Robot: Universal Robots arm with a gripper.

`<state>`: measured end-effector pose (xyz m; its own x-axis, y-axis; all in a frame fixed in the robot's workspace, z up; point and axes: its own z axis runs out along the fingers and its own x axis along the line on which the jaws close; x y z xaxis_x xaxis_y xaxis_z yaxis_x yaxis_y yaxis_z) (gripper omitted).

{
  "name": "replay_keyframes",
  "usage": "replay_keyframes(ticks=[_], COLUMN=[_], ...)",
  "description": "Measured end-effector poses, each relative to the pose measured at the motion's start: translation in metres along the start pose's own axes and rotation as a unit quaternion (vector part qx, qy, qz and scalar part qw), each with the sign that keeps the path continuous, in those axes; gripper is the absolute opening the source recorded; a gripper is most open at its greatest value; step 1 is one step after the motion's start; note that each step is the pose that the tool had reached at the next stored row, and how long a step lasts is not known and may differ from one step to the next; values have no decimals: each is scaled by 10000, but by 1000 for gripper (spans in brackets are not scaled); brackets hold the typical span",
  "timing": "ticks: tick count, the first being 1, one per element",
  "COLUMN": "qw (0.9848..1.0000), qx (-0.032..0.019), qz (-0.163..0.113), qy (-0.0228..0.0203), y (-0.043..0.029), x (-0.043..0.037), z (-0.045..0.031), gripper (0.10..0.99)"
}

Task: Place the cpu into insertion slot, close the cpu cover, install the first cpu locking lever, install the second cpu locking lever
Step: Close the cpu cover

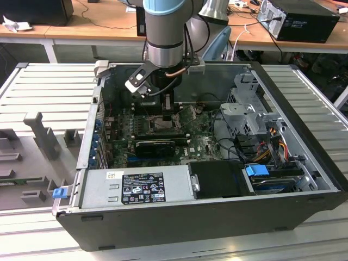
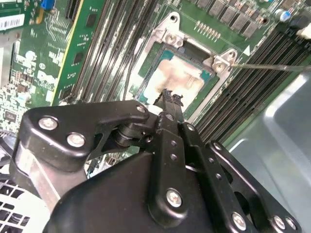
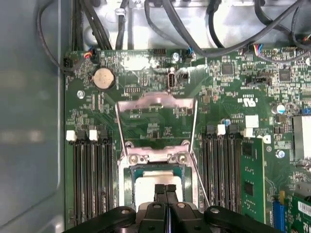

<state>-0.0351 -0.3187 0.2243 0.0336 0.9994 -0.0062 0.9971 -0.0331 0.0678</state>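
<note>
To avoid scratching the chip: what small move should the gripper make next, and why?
Probably lift slightly off the cpu: it already lies in the insertion slot, the shut gripper sits right at it, and the cpu cover stands open.

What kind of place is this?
Probably a robotics lab or workshop. A robot arm reaches into an opened computer case lying on a slatted metal table, and wooden desks behind hold another computer.

A robotics lab or workshop: an opened computer case (image 1: 217, 217) lies on a slatted metal bench (image 1: 49, 92) under a robot arm (image 1: 166, 32). Wooden desks (image 1: 98, 30) behind carry another computer (image 1: 304, 19).
</note>
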Motion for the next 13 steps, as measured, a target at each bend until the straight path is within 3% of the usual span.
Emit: replay_keyframes(ticks=[2, 7, 11, 13], qw=[10000, 10000, 10000, 10000], qx=[1, 0, 1, 1], qz=[3, 3, 3, 3], qy=[0, 0, 0, -1], y=[58, 69, 82, 129], x=[0, 1, 2, 3], z=[4, 2, -111, -132], gripper=[106, 106, 106, 106])
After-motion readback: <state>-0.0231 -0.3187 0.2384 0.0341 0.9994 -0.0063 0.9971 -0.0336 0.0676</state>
